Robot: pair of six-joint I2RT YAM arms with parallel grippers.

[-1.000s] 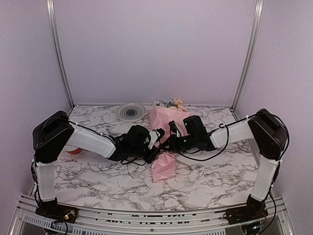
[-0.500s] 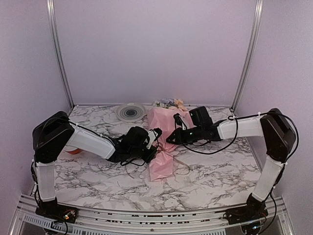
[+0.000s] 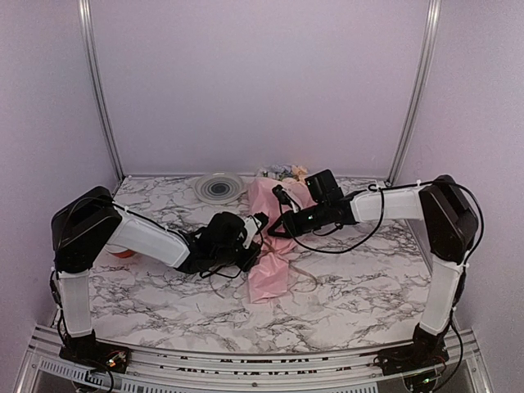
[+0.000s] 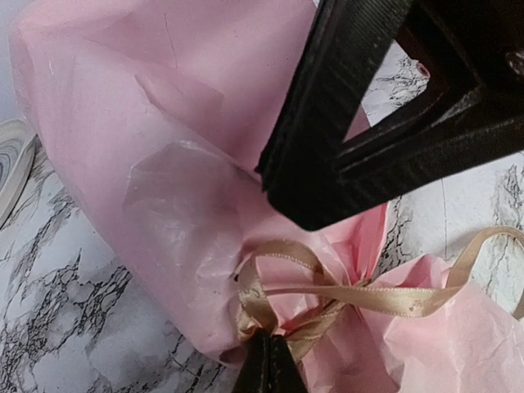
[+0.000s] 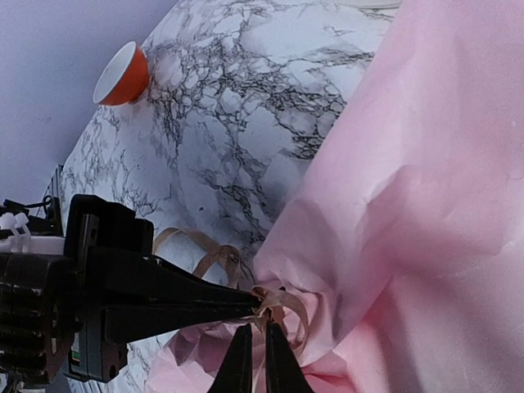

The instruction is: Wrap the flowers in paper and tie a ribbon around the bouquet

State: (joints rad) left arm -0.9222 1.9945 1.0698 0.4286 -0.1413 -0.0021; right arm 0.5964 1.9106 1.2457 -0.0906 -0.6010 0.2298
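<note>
The bouquet [image 3: 274, 266] lies mid-table, a cone of pink paper [image 4: 123, 123] with the flowers [image 3: 284, 172] showing at its far wide end. The tan ribbon [image 4: 368, 296] is looped and knotted around the narrow waist, with one tail trailing right. My left gripper [image 4: 268, 339] is shut on the ribbon at the knot. My right gripper [image 5: 257, 329] comes in from the opposite side, its slim fingers nearly shut on nothing, above the knot and the left fingers [image 5: 180, 299]. In the top view only the left gripper is at the waist, with the right one just behind it.
A grey-ringed plate [image 3: 219, 187] sits at the back left of the marble table [image 3: 164, 303]. An orange-red bowl-like object [image 3: 121, 252] lies by the left arm, also seen in the right wrist view [image 5: 123, 74]. Black cables hang under both wrists.
My right gripper pulled back to the right and rose a little, then came in again above the knot, now a little more closed. The left gripper kept its hold in place.
</note>
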